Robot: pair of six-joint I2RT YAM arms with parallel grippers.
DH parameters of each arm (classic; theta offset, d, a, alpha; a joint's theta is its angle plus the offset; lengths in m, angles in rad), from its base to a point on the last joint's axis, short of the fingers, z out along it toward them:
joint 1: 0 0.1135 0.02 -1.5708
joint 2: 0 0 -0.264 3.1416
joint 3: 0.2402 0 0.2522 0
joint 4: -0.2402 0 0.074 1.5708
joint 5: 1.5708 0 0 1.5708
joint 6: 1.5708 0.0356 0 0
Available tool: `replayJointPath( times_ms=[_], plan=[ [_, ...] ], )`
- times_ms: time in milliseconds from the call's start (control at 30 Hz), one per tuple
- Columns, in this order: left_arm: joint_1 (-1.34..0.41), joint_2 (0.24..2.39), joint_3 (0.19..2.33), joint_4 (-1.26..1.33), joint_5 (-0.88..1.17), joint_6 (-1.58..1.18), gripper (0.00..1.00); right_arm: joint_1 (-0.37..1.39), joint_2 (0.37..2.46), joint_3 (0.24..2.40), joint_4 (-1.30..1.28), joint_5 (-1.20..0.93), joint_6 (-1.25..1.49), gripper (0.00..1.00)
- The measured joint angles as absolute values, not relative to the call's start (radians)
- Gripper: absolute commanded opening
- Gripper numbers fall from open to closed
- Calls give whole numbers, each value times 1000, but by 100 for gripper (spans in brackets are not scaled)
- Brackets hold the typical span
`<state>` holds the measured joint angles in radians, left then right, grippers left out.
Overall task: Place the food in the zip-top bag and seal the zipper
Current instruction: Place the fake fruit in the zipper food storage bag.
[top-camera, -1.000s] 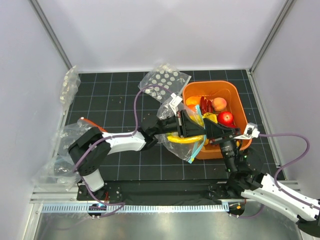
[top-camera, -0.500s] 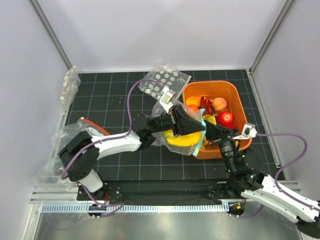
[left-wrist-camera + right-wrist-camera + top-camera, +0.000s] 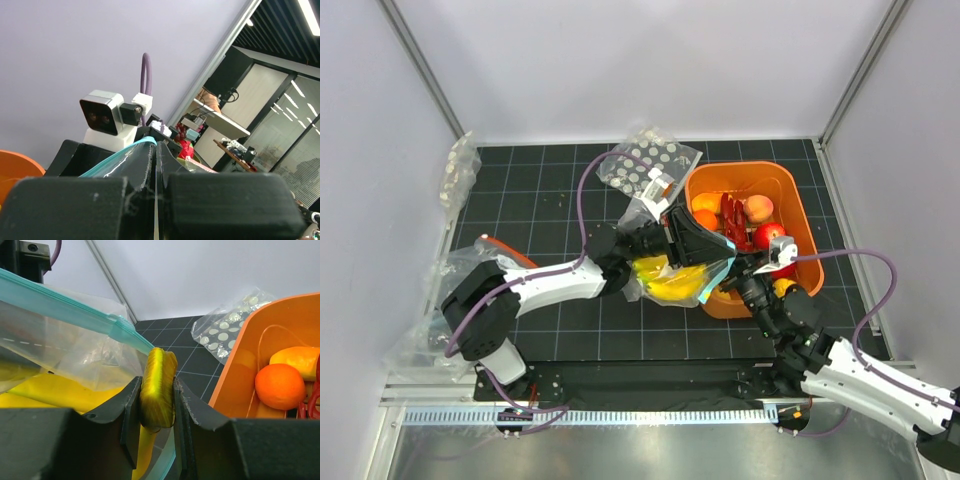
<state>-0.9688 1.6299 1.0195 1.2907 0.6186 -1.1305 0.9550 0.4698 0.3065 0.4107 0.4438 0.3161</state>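
Right claw [image 3: 156,405]: clenched on the stalk end of the banana bunch [image 3: 157,374], just outside the left wall of the orange bin [image 3: 235,365].
Left claw [image 3: 155,162]: clenched on the zipper [image 3: 119,155]; a thin edge of clear plastic shows pinched between its two pads, over the bin's near-left rim.
Zip-top bag [image 3: 75,347]: clear and crinkled, held up off the desk [image 3: 196,359] against the bin's left side, mouth turned towards the bin.
Zipper line: the teal strip runs slanting from the bag's top edge down to the stalk, not pressed shut there.
Banana bunch body: yellow, lying inside the bag to the left of the bin; only the stalk sits at the mouth.
Orange [image 3: 279,386]: inside the bin, on its floor near the left wall.
Mango-like piece [image 3: 296,356]: inside the bin, just behind the orange.
Red apple [image 3: 769,235]: inside the bin, right of the chilli peppers [image 3: 732,214].
Dotted bag [image 3: 650,166]: flat on the desk just beyond the bin's far-left corner.
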Motion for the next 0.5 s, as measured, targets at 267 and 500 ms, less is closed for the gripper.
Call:
replayJointPath(
  times_ms=[267, 500],
  plan=[
    [-959, 1630, 986, 1301, 654, -1123, 0, 954, 466, 307, 410, 403, 260, 1],
    [-861, 1597, 851, 1269, 678, -1103, 0, 952, 617, 320, 431, 313, 245, 1]
  ],
)
